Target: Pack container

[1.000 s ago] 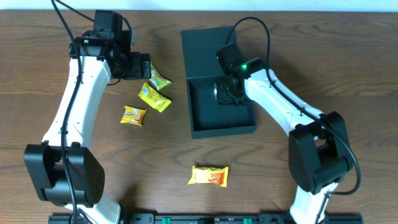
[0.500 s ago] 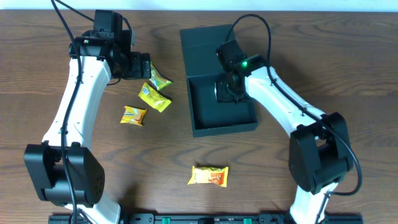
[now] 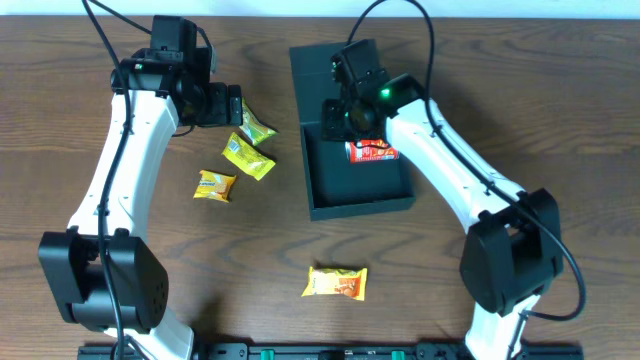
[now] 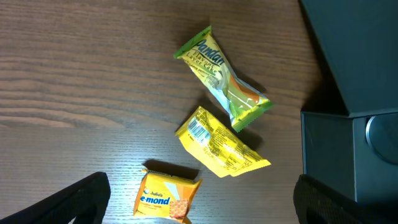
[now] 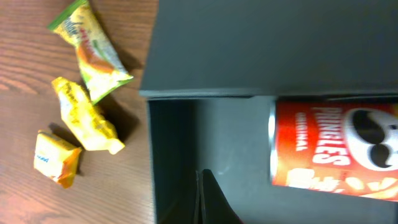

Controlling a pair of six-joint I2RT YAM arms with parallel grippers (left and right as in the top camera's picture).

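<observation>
The dark teal container (image 3: 330,185) stands open at the table's middle, its lid flap (image 3: 318,75) lying flat behind it. A red Pringles can (image 3: 372,151) lies on its side inside, also seen in the right wrist view (image 5: 336,152). My right gripper (image 3: 340,115) is shut and empty, its fingers (image 5: 202,199) pressed together over the container's back left part (image 5: 230,134), apart from the can. My left gripper (image 3: 230,105) is wide open above the snack packets (image 4: 202,190). A green packet (image 3: 258,128), a yellow packet (image 3: 248,157) and a small orange-yellow biscuit packet (image 3: 215,185) lie left of the container.
A longer orange packet (image 3: 335,283) lies alone near the front edge, below the container. In the left wrist view the green packet (image 4: 224,78), the yellow packet (image 4: 221,146) and the biscuit packet (image 4: 168,198) lie close together, with the container wall (image 4: 326,155) at the right.
My right gripper has let go of the Pringles can, left it lying in the container, and moved back and left towards the lid. The left arm has not moved.
</observation>
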